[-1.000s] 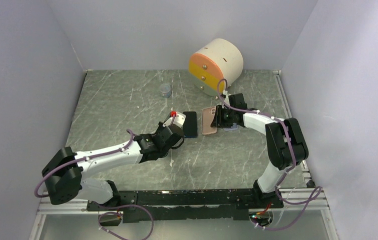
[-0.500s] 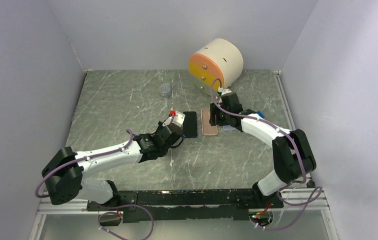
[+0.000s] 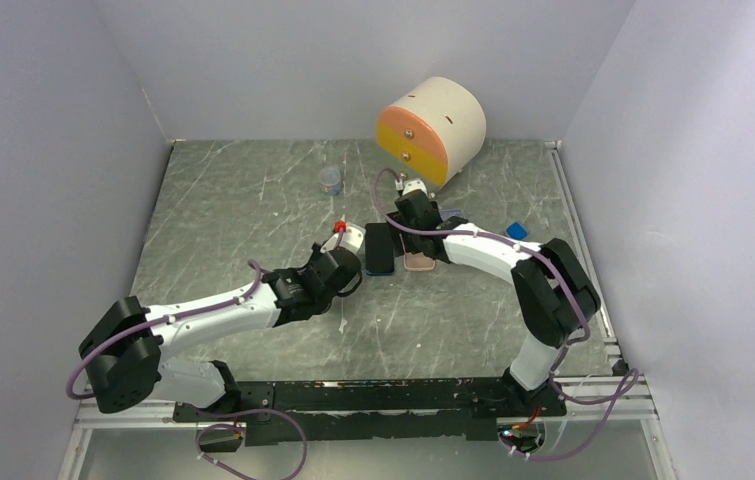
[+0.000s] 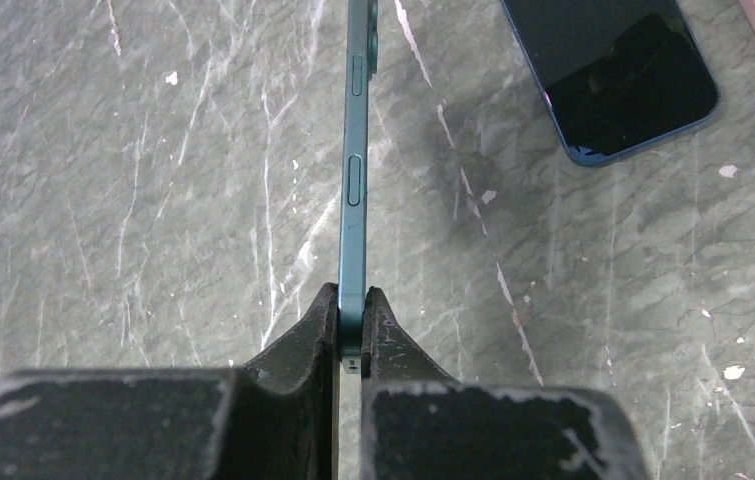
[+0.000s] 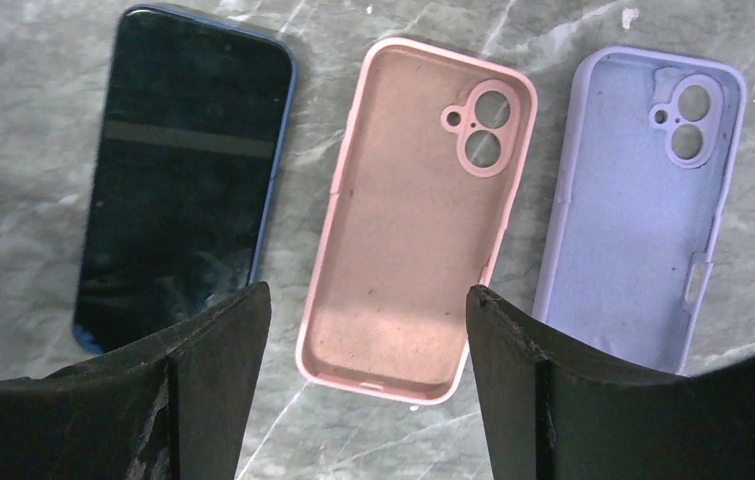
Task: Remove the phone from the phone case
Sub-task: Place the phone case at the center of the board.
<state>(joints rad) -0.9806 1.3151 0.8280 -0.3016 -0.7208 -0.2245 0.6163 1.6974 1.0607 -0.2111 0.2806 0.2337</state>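
Observation:
My left gripper [image 4: 353, 300] is shut on a teal phone [image 4: 356, 170], held bare and edge-on above the table. In the top view the left gripper [image 3: 351, 262] sits just left of a dark phone [image 3: 380, 250] that lies flat, screen up. That dark phone also shows in the left wrist view [image 4: 613, 70] and the right wrist view [image 5: 183, 170]. My right gripper [image 5: 365, 295] is open and empty, hovering over the near end of an empty pink case [image 5: 418, 220]. An empty lavender case [image 5: 643, 200] lies to its right. In the top view the right arm covers most of the pink case [image 3: 419, 264].
A round cream and orange drawer unit [image 3: 431, 130] stands at the back. A small grey cup [image 3: 330, 180] is at the back left and a small blue object [image 3: 518, 230] at the right. Grey walls enclose the marbled table [image 3: 253, 200].
My right gripper has swung left and toward the back, still above the pink case. My left gripper has shifted slightly, still gripping the teal phone.

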